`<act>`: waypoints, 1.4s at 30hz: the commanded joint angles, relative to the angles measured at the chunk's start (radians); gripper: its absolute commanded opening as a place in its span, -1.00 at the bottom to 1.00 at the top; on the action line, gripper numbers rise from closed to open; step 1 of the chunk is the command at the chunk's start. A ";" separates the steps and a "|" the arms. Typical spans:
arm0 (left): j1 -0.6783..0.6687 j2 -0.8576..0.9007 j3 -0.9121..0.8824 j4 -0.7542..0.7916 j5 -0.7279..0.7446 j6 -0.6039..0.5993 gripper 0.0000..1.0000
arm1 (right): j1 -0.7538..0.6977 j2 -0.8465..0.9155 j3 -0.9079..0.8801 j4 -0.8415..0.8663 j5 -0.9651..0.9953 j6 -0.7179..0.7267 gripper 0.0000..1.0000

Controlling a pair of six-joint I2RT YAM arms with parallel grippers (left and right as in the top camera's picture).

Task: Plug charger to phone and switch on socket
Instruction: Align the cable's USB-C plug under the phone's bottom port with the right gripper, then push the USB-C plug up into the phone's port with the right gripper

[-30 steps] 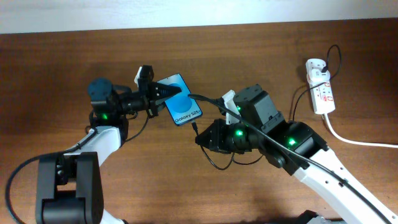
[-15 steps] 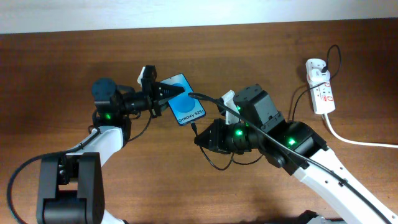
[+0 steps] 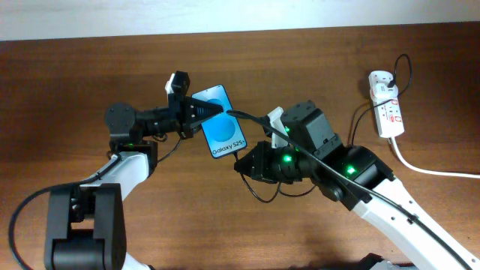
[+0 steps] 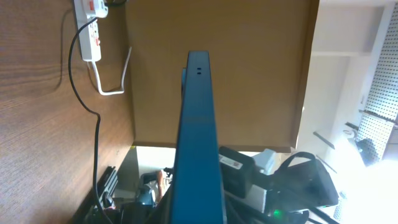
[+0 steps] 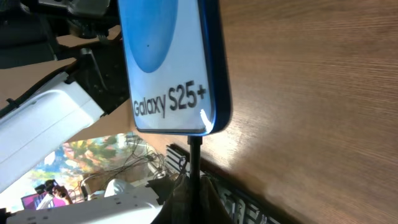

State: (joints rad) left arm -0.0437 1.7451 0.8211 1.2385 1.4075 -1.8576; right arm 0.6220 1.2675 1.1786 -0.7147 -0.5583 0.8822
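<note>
My left gripper (image 3: 196, 112) is shut on the phone (image 3: 219, 124), blue screen up, and holds it above the table. In the left wrist view the phone (image 4: 199, 130) shows edge-on between the jaws (image 4: 198, 214). My right gripper (image 3: 246, 161) is shut on the charger (image 3: 238, 155) just behind its plug tip. In the right wrist view the plug (image 5: 194, 149) rises from the fingers (image 5: 193, 196) and meets the bottom edge of the phone (image 5: 168, 56); I cannot tell how deep it sits. The socket (image 3: 388, 105) lies at the far right in the overhead view, at the upper left in the left wrist view (image 4: 90, 25).
The thick white cord (image 3: 431, 170) runs from the socket off the right edge. The black cable (image 3: 406, 69) loops by the socket and passes under my right arm (image 3: 337, 169). Slack cable (image 3: 262, 199) lies on the wooden table (image 3: 75, 90).
The left gripper has lifted and turned the phone slightly. The phone's bottom edge now meets the plug tip. The right arm has barely moved.
</note>
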 commanded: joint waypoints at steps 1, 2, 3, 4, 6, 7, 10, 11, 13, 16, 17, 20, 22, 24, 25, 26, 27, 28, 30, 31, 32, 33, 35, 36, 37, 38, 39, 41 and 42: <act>0.051 -0.002 0.019 0.006 -0.024 -0.016 -1.00 | 0.007 0.002 0.000 -0.042 -0.005 -0.040 -0.91; 0.069 -0.002 0.019 0.006 -0.032 -0.016 -1.00 | 0.010 0.001 0.000 -0.048 -0.017 -0.063 -0.91; 0.081 -0.002 0.019 0.006 -0.035 -0.016 -1.00 | 0.020 -0.001 0.000 -0.048 -0.014 -0.077 -0.91; 0.086 -0.002 0.019 -0.002 -0.036 -0.016 -1.00 | 0.036 -0.001 0.000 -0.033 -0.013 -0.101 -0.91; 0.085 -0.002 0.019 -0.001 -0.035 -0.016 -1.00 | 0.064 -0.001 0.000 0.016 -0.013 -0.140 -0.91; 0.085 -0.002 0.019 -0.001 -0.035 -0.016 -1.00 | 0.072 -0.001 0.000 0.037 -0.004 -0.146 -0.92; 0.085 -0.002 0.019 -0.001 -0.026 -0.016 -1.00 | 0.072 -0.001 0.000 0.048 0.049 -0.148 -0.91; 0.085 -0.002 0.019 -0.001 -0.019 -0.016 -1.00 | 0.072 -0.001 0.000 0.055 0.048 -0.153 -0.91; 0.085 -0.002 0.019 -0.001 -0.014 -0.016 -1.00 | 0.072 -0.001 0.000 0.061 0.063 -0.153 -0.91; 0.085 -0.002 0.019 -0.001 -0.012 -0.016 -1.00 | 0.072 -0.001 0.000 0.075 0.085 -0.153 -0.91; 0.085 -0.002 0.019 -0.001 -0.012 -0.016 -1.00 | 0.072 -0.001 0.000 0.077 0.085 -0.153 -0.91; 0.085 -0.002 0.019 -0.001 -0.012 -0.016 -1.00 | 0.072 0.000 0.000 0.077 0.085 -0.153 -0.91; 0.085 -0.002 0.019 -0.001 -0.013 -0.017 -1.00 | 0.072 0.000 -0.001 0.077 0.085 -0.152 -0.91; 0.085 -0.002 0.019 -0.001 -0.013 -0.023 -1.00 | 0.072 0.000 0.000 0.077 0.084 -0.148 -0.91; 0.085 -0.002 0.019 -0.001 -0.013 -0.043 -1.00 | 0.072 0.002 0.000 0.077 0.084 -0.148 -0.92; 0.085 -0.002 0.019 -0.001 -0.016 -0.043 -1.00 | 0.072 0.002 0.000 0.077 0.084 -0.148 -0.92; 0.085 -0.002 0.019 -0.001 -0.016 -0.043 -1.00 | 0.072 0.002 0.000 0.077 0.084 -0.148 -0.92; 0.085 -0.002 0.019 -0.001 -0.016 -0.043 -1.00 | 0.072 0.002 0.000 0.077 0.084 -0.148 -0.91; 0.085 -0.002 0.019 -0.001 -0.016 -0.043 -1.00 | 0.072 0.002 0.000 0.077 0.084 -0.148 -0.92; 0.085 -0.002 0.019 -0.001 -0.016 -0.043 -1.00 | 0.072 0.002 0.000 0.077 0.084 -0.148 -0.92; 0.085 -0.002 0.019 -0.001 -0.016 -0.043 -1.00 | 0.072 0.002 0.000 0.077 0.084 -0.146 -0.91; 0.084 -0.002 0.019 -0.001 -0.017 -0.043 -1.00 | 0.072 0.002 0.000 0.080 0.078 -0.145 -0.91; 0.079 -0.002 0.019 -0.001 -0.017 -0.043 -1.00 | 0.072 0.002 0.000 0.085 0.072 -0.145 -0.91; 0.076 -0.002 0.019 -0.001 -0.017 -0.043 -1.00 | 0.072 0.002 0.000 0.087 0.072 -0.145 -0.92; 0.074 -0.002 0.019 -0.001 -0.017 -0.043 -1.00 | 0.072 0.002 0.000 0.088 0.072 -0.145 -0.91; 0.071 -0.002 0.019 -0.001 -0.018 -0.043 -1.00 | 0.072 0.002 0.000 0.088 0.069 -0.145 -0.92; 0.071 -0.002 0.019 -0.001 -0.020 -0.043 -1.00 | 0.072 0.002 0.000 0.087 0.069 -0.145 -0.91; 0.070 -0.002 0.019 -0.001 -0.027 -0.043 -1.00 | 0.072 0.002 -0.001 0.087 0.068 -0.145 -0.91; 0.070 -0.002 0.019 -0.001 -0.029 -0.043 -1.00 | 0.072 0.002 0.000 0.087 0.066 -0.145 -0.91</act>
State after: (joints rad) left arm 0.0353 1.7451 0.8211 1.2308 1.3788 -1.8870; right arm 0.6880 1.2675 1.1786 -0.6411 -0.4946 0.7441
